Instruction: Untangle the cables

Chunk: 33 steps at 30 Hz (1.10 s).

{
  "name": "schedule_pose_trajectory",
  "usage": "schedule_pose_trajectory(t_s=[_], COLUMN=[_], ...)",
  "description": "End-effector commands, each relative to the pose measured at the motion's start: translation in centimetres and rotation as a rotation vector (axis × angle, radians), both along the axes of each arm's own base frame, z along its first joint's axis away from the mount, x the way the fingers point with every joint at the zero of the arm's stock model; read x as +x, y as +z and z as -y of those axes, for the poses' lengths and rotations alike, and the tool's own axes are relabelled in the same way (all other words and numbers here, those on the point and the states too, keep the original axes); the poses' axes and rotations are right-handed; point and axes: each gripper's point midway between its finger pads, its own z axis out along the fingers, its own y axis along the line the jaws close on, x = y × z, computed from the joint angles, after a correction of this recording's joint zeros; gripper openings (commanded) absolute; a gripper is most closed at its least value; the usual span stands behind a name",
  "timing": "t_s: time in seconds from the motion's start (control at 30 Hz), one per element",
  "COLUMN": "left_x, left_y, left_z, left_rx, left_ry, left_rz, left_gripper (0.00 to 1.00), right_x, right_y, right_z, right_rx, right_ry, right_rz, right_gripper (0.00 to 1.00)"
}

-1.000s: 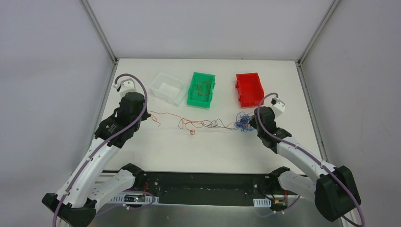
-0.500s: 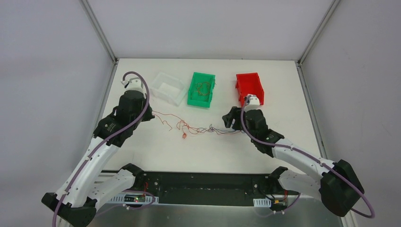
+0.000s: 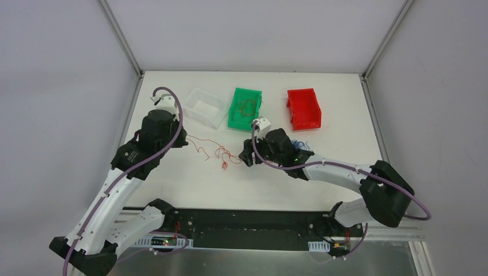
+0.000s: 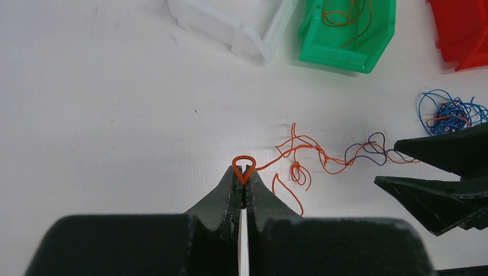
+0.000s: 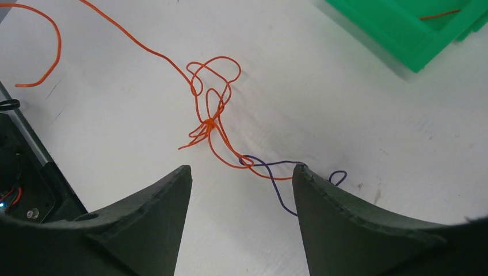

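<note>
- The left tool (image 4: 243,172) is clenched on a small loop at the end of the orange wire (image 4: 297,171), which trails across the table (image 4: 115,115) through a tight little knot
- The right tool (image 5: 241,172) is released and holds nothing; its jaws stand either side of where the purple wire (image 5: 282,163) crosses the orange one
- Closing there may pinch both strands, so any pull would tighten the knot
- The hair-thin loop may slip from the left pinch
- The blue bundle (image 4: 449,109) lies near the right tool and could be swept along
</note>
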Motion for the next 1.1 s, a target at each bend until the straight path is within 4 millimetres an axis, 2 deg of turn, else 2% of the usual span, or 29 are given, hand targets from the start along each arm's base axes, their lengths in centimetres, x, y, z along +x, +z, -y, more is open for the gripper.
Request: schedule_pose_trajectory(t_s=[0.0,0.1,0.17,0.3,0.43,0.47,0.5,0.53,0.67,0.77,0.9,0.97,1.07], left_x=[0.1,0.2,0.3,0.5,0.6,0.6,0.6,0.5,0.2,-0.3,-1.2,-1.4,-1.4], left_y=[2.8,3.0,3.2,3.9,5.2,5.6,6.0,6.3,7.2,7.5,7.9,8.0,7.9], left_z=[-0.1,-0.1,-0.2,-0.7,-1.7,-1.9,-2.3,-2.7,-4.7,-7.3,-9.5,-9.9,-9.6], left_rx=[-0.013,-0.01,-0.005,0.009,0.025,0.032,0.04,0.053,0.107,0.177,0.232,0.235,0.21], left_ry=[-0.021,-0.022,-0.016,0.008,0.053,0.059,0.075,0.088,0.169,0.295,0.398,0.425,0.413], left_rz=[0.077,0.081,0.085,0.102,0.144,0.154,0.166,0.174,0.192,0.195,0.208,0.212,0.214], left_gripper=[0.0,0.0,0.0,0.0,0.0,0.0,0.0,0.0,0.0,0.0,0.0,0.0,0.0], right_x=[1.2,1.3,1.6,1.7,1.7,1.8,2.0,2.4,4.4,6.0,6.9,6.9,6.9], right_y=[0.1,-1.8,-3.3,-4.7,-5.1,-5.1,-4.9,-4.7,-3.3,-2.6,-3.2,-3.3,-2.8], right_z=[-1.6,-1.8,-1.2,0.3,1.6,1.8,2.2,2.8,6.3,11.0,17.2,19.1,20.5], right_rx=[-0.036,-0.089,-0.142,-0.202,-0.236,-0.234,-0.233,-0.227,-0.148,-0.066,0.013,0.045,0.077], right_ry=[0.026,0.023,-0.02,-0.075,-0.124,-0.132,-0.158,-0.199,-0.381,-0.593,-0.844,-0.923,-0.969], right_rz=[0.037,-0.009,-0.038,-0.06,-0.075,-0.077,-0.076,-0.074,-0.082,-0.111,-0.177,-0.192,-0.186], right_gripper=[0.68,0.67,0.65,0.51,0.28,0.19,0.04,0.0,0.0,0.0,0.0,0.0,0.0])
